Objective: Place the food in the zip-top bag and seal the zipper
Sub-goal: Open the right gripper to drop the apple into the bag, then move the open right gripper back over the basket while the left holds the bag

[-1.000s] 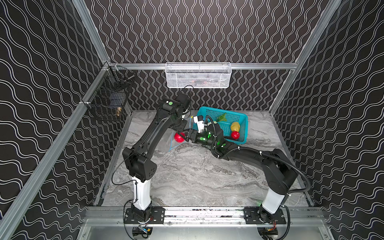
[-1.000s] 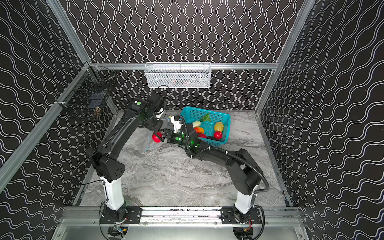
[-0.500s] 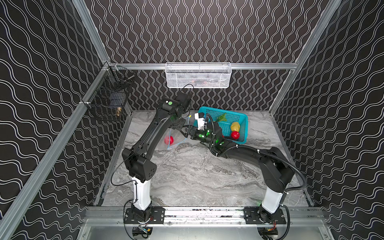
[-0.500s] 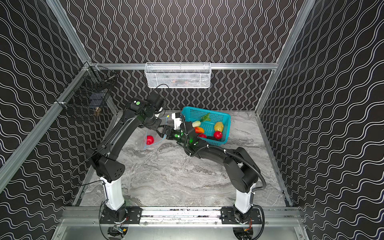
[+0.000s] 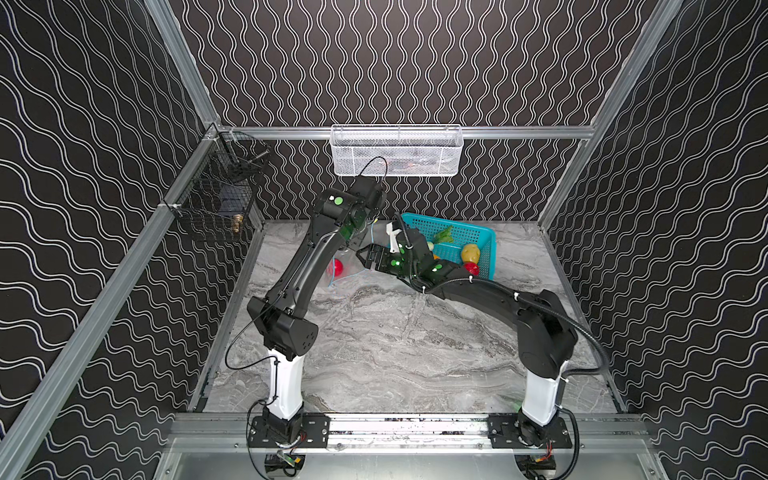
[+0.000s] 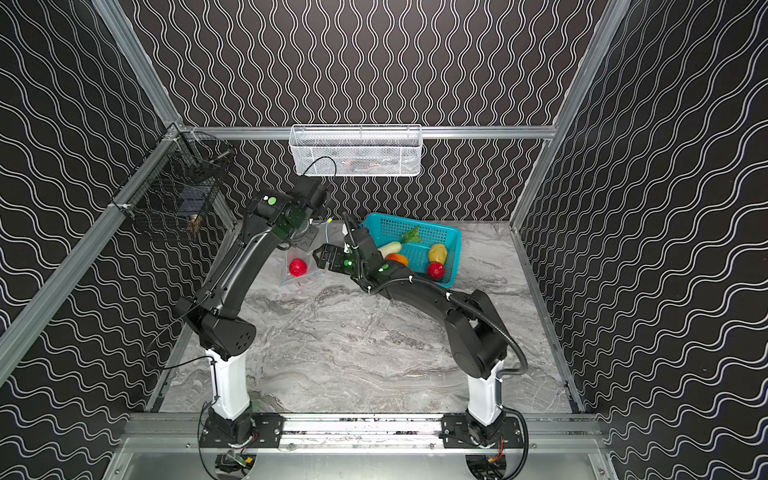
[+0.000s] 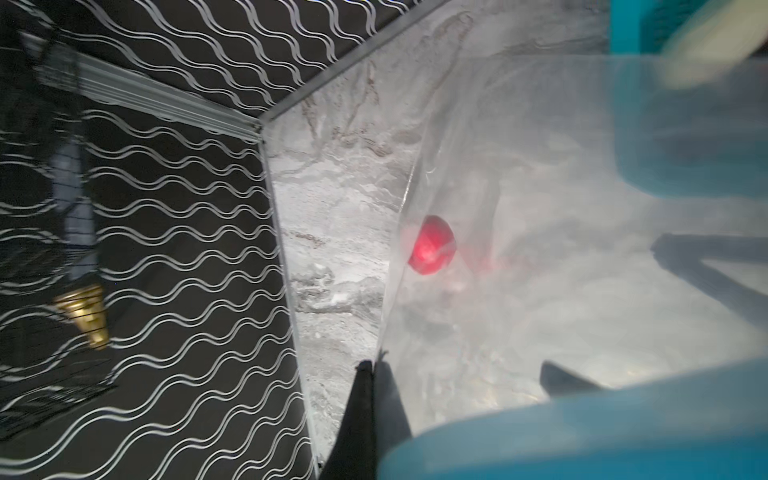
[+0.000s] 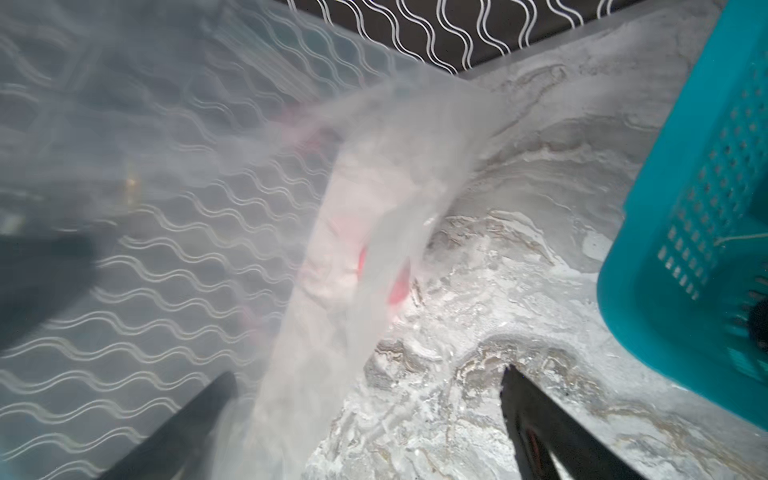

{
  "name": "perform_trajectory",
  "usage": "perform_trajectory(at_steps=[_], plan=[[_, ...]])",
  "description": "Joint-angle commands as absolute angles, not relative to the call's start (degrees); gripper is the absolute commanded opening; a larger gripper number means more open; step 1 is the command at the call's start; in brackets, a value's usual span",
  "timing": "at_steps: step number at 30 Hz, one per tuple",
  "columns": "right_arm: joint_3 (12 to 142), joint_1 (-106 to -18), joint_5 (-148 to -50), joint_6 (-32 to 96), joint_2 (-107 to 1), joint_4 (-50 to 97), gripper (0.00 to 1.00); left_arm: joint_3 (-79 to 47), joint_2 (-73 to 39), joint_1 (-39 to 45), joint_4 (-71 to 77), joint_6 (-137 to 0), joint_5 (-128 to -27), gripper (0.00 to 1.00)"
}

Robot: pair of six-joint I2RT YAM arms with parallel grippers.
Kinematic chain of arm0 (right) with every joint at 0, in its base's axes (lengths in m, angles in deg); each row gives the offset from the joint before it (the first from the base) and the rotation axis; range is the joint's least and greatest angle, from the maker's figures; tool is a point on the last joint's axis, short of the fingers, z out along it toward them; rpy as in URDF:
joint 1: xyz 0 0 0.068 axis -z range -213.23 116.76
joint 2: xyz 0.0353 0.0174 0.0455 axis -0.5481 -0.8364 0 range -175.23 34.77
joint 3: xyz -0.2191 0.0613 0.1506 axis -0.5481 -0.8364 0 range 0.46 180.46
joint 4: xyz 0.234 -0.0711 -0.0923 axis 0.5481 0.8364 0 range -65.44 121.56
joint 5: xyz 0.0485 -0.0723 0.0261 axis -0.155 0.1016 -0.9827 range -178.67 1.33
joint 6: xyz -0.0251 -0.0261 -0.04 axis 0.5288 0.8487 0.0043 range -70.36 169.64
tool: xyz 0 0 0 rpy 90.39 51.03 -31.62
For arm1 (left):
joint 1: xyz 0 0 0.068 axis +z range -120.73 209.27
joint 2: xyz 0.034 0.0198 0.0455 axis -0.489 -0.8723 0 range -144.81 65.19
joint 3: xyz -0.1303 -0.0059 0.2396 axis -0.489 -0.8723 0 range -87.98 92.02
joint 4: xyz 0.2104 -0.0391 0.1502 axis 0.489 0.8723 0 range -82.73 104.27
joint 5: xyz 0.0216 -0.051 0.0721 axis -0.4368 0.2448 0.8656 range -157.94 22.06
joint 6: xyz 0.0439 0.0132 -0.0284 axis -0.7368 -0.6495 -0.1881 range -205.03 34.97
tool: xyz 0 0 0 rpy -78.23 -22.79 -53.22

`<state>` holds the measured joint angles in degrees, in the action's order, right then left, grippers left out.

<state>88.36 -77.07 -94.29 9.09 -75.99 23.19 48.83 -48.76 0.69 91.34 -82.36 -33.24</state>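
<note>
the zip-top bag (image 7: 519, 208) looks thin, limp and slick, and light even with one red round food (image 7: 432, 245) low inside it. it is probably best taken by the stiffer zipper (image 7: 582, 432) rim, not the film. it hangs over the tabletop (image 6: 353, 353) beside the teal basket (image 6: 455, 249). the left jaws pinch the bag's edge; the right jaws stand wide and empty at its mouth.

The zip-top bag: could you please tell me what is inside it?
One red fruit lies inside the bag, seen through the clear plastic. Nothing else shows inside the bag.
</note>
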Motion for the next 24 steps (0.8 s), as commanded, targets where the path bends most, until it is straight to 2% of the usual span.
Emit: perform_trajectory(at_steps=[1,6,10,16,24], plan=[[90.1,-77.0,-92.1,10.3,-77.2,29.4,0.99,49.1,-47.7,0.6,91.1,-84.0,-27.2,0.0],[90.2,-76.4,-90.6,10.3,-76.6,30.6,0.99,49.2,-48.3,0.7,91.2,-85.4,-22.2,0.0],[89.3,-75.7,-91.0,9.4,-75.5,29.4,0.99,49.2,-49.0,0.7,90.8,-84.8,-22.5,0.0],[86.4,-75.6,-97.2,9.2,-72.4,23.4,0.99,44.8,-49.2,0.1,88.4,-83.0,-23.3,0.0],[87.7,-75.2,-101.5,10.8,-69.7,23.9,0.99,44.4,-50.6,-0.2,88.6,-81.0,-28.5,0.0]])
